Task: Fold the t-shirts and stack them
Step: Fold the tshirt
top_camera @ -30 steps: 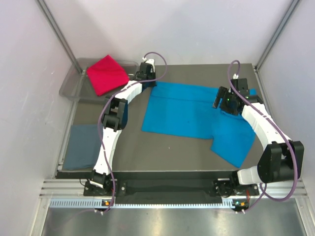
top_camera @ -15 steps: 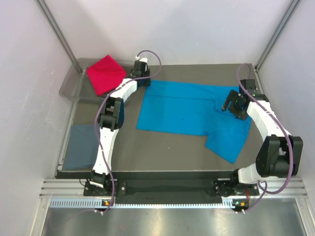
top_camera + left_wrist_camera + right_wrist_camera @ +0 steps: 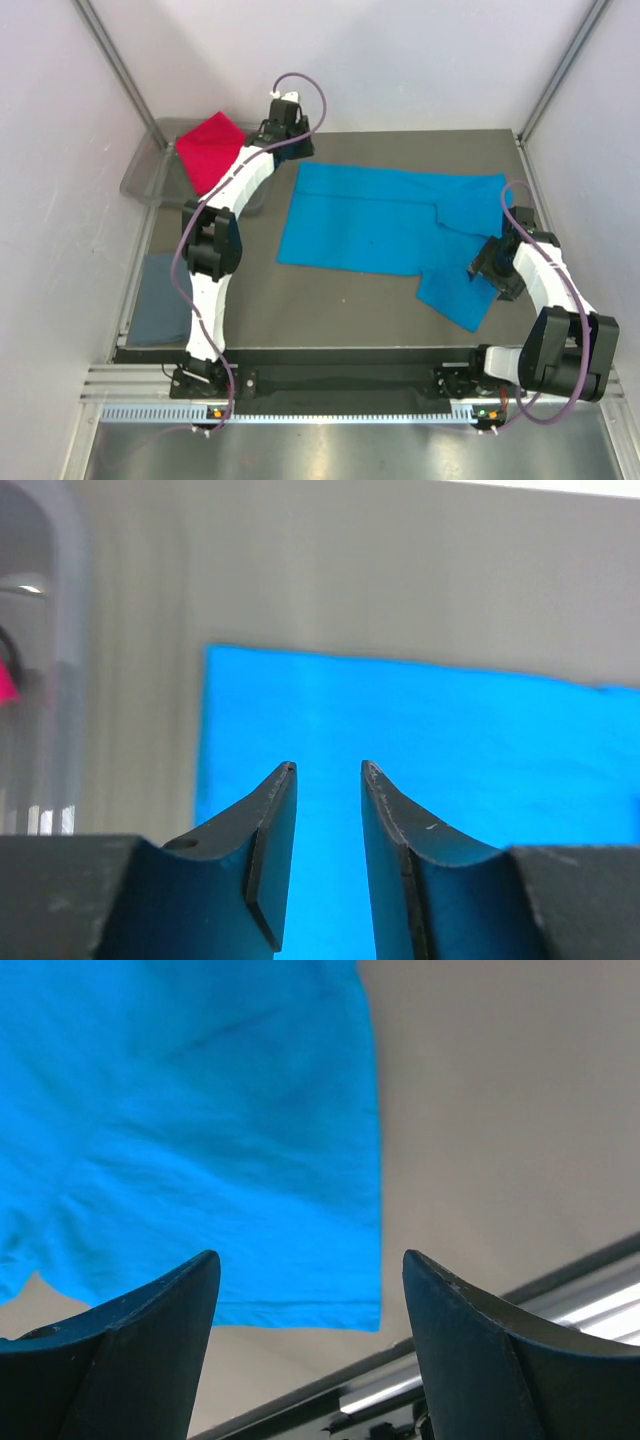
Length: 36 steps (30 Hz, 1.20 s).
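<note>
The turquoise t-shirt (image 3: 380,215) lies spread flat across the middle of the table. A red t-shirt (image 3: 210,150) sits folded in the clear tray (image 3: 145,175) at the far left. The grey-blue t-shirt (image 3: 165,295) lies folded at the near left. My left gripper (image 3: 296,150) hovers just beyond the turquoise shirt's far left corner (image 3: 450,740), and that gripper (image 3: 327,768) stands open by a narrow gap, holding nothing. My right gripper (image 3: 490,265) hangs wide open over the shirt's near right flap (image 3: 200,1110), and nothing lies between the fingertips of that gripper (image 3: 310,1255).
The tray's clear wall (image 3: 50,680) stands left of my left fingers. The table's metal front rail (image 3: 560,1300) runs close beyond the flap's hem. White enclosure walls and slanted posts (image 3: 110,60) bound the table on three sides.
My left gripper opened, let go of the turquoise shirt's far left corner and drew back toward the far edge. My right gripper stayed open and swung right and nearer, over the near flap.
</note>
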Each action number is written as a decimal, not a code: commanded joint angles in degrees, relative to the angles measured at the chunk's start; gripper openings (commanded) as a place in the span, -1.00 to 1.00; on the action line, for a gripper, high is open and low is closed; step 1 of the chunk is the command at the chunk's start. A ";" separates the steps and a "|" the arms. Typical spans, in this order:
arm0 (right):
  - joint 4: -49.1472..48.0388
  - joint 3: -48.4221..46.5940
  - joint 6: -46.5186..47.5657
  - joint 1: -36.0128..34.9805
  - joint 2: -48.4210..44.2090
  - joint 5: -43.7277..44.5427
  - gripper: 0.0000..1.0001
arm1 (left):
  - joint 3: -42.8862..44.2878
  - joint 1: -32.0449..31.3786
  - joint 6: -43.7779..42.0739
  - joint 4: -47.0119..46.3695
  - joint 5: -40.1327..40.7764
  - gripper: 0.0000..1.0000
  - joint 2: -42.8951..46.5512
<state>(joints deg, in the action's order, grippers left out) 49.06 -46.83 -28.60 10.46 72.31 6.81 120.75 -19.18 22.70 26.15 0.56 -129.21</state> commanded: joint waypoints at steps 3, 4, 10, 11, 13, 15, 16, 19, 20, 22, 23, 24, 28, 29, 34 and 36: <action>-0.01 2.79 -1.98 2.11 -3.23 1.63 0.48 | -15.15 -2.62 2.79 0.75 -4.86 -0.28 17.71; -0.36 3.06 -1.81 2.11 -3.32 1.28 0.48 | -19.11 -2.79 2.88 -0.74 -5.21 -0.28 20.37; -0.80 1.04 2.49 2.11 -4.72 -1.44 0.48 | -44.87 -3.14 9.28 1.00 -3.72 -0.27 38.92; -1.41 1.39 2.67 1.94 -5.25 -1.80 0.48 | -49.68 -3.14 12.34 1.88 -3.46 -0.29 40.68; -3.43 2.44 3.64 1.85 -7.09 -1.97 0.49 | -53.84 -2.97 16.56 3.46 -1.09 -0.31 45.35; -3.53 3.50 3.38 1.85 -7.89 -2.85 0.50 | -60.08 -2.36 24.56 3.91 0.33 -0.27 49.38; -3.10 3.32 3.29 1.85 -7.98 -4.25 0.49 | -62.11 -1.74 26.76 2.78 -0.20 -0.24 50.45; -3.18 3.15 3.72 1.76 -8.33 -4.35 0.50 | -68.97 -1.30 33.36 -2.77 -0.03 -0.22 52.57; -3.27 3.23 3.99 1.67 -8.16 -4.35 0.50 | -70.29 -1.13 36.42 -3.29 0.06 -0.21 51.96; -3.79 3.58 3.90 1.67 -7.89 -4.96 0.50 | -71.78 0.36 39.86 -3.74 -0.20 -0.17 50.73; -3.97 3.85 3.73 1.58 -7.72 -5.22 0.50 | -72.23 0.81 41.97 -4.35 -2.73 -0.18 48.98; -4.14 3.94 3.55 1.58 -7.71 -5.31 0.50 | -72.41 1.16 42.34 -5.23 -3.36 -0.18 48.09; -3.97 4.20 3.46 1.67 -8.15 -5.05 0.50 | -71.62 1.86 42.87 -6.11 -3.28 -0.14 43.96; -3.80 4.38 3.64 1.67 -8.33 -4.70 0.50 | -71.44 2.04 42.87 -6.20 -3.19 -0.12 42.21; -3.35 4.55 3.38 1.58 -10.00 -4.00 0.50 | -71.70 2.48 41.55 -7.60 -1.00 -0.07 39.12; -3.09 4.55 3.37 1.58 -10.17 -3.73 0.50 | -71.88 2.57 41.29 -7.52 0.74 -0.08 38.16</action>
<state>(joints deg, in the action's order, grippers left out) 46.28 -42.63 -25.52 12.16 64.07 2.20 48.90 -16.99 63.61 22.04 -1.69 -90.54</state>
